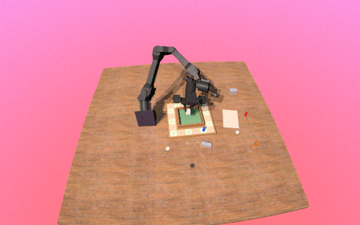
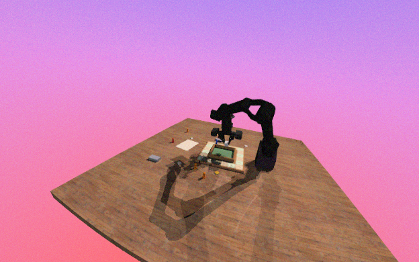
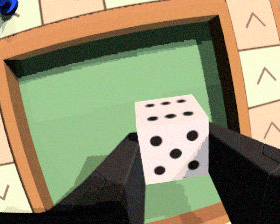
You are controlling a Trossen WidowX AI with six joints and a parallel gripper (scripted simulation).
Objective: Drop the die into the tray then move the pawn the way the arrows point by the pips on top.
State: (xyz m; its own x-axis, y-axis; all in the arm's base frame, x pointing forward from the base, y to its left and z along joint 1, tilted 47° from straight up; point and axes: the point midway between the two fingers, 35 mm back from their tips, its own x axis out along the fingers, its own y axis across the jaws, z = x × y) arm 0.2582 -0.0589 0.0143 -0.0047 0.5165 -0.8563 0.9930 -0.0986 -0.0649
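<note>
The tool (image 1: 188, 112) (image 2: 226, 142) (image 3: 169, 137) is clamped on the white die (image 1: 188, 111) (image 2: 226, 143) (image 3: 173, 140), one finger against each side. It holds the die above the green floor of the dice tray (image 1: 191, 125) (image 2: 236, 154) (image 3: 116, 24), toward twelve o'clock of the tray's middle in the top view. The wrist view shows six black pips on one face of the die and five on the face below it in the picture. Around the tray runs the board (image 1: 188, 131) (image 2: 240, 160) (image 3: 265, 76) of pale green and peach squares with arrows. The blue pawn (image 1: 203, 129) (image 2: 217, 142) (image 3: 6, 7) stands on the ring near the board's five o'clock corner. Reading the counter (image 1: 124, 179) (image 2: 313, 201) from the board in the top view, the arm's base (image 1: 145, 118) (image 2: 266, 161) is at nine and a cream sheet (image 1: 231, 119) (image 2: 187, 144) at three, with a red piece (image 1: 246, 114) (image 2: 172, 140) just beyond. A grey block (image 1: 206, 143) lies near the board at five, a small white disc (image 1: 167, 148) (image 2: 246, 146) at seven, a dark disc (image 1: 192, 165) at six, an orange piece (image 1: 256, 143) (image 2: 187, 130) well apart at four, and a grey box (image 1: 233, 90) (image 2: 154, 158) at two.
</note>
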